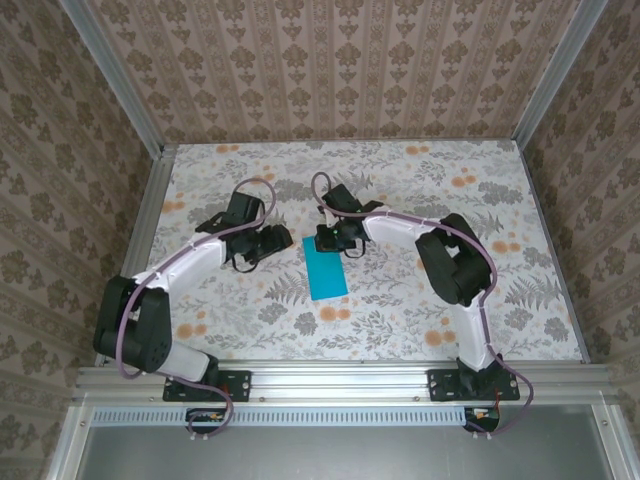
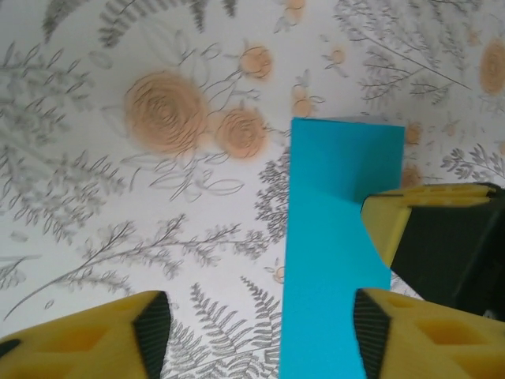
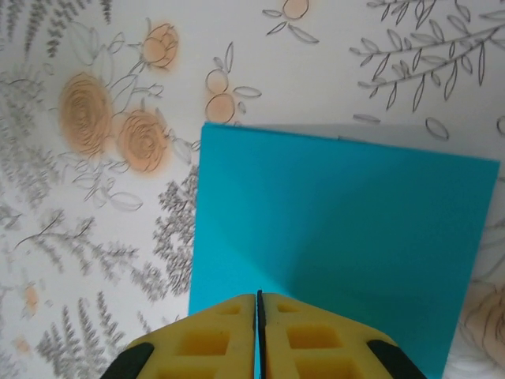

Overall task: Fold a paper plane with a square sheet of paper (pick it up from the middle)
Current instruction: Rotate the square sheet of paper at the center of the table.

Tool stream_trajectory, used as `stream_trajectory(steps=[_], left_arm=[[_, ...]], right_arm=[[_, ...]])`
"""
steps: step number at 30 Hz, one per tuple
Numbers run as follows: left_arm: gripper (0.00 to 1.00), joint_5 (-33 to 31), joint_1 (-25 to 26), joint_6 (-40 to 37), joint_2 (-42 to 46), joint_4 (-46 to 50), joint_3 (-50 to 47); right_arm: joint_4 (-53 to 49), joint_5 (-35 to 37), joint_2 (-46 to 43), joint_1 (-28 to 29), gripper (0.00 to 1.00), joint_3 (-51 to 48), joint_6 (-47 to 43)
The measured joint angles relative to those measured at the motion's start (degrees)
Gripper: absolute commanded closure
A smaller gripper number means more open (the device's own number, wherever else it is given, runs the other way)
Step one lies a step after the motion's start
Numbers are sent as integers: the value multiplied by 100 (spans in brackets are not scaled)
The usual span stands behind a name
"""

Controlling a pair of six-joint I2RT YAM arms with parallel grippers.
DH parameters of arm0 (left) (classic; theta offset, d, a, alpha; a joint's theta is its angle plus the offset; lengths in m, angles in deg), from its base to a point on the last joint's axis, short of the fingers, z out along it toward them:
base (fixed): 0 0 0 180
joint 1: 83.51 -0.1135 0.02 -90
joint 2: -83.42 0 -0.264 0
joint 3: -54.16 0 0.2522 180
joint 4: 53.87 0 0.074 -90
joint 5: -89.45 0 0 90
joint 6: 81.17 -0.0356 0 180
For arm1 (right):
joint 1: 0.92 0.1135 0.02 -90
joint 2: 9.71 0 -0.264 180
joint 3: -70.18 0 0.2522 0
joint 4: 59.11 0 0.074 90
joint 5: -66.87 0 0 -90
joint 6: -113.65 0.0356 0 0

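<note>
Right hand (image 3: 259, 300) closed, hiding edge of paper (image 3: 339, 221)

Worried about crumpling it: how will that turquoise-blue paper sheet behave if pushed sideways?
The turquoise-blue paper sheet looks thin and lies flat, so probably floppy and very light. On the smooth-looking floral tabletop it would likely slide or buckle, not tip.

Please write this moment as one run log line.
paper: folded narrow | left gripper: open, empty, near paper | right gripper: shut at paper's end, grip unclear
</note>
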Motion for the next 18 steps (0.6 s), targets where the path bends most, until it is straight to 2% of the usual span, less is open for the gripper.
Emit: stream_trajectory(steps=[5, 10, 18], left_arm=[[17, -146, 4, -107, 186, 33, -284], [8, -136, 4, -227, 184, -101, -358], [1, 105, 96, -315, 214, -363, -498]], right_arm=[[-428, 466, 417, 2, 87, 555, 2], [-693, 962, 413, -26, 87, 586, 168], [-785, 1709, -310, -315, 84, -382, 955]])
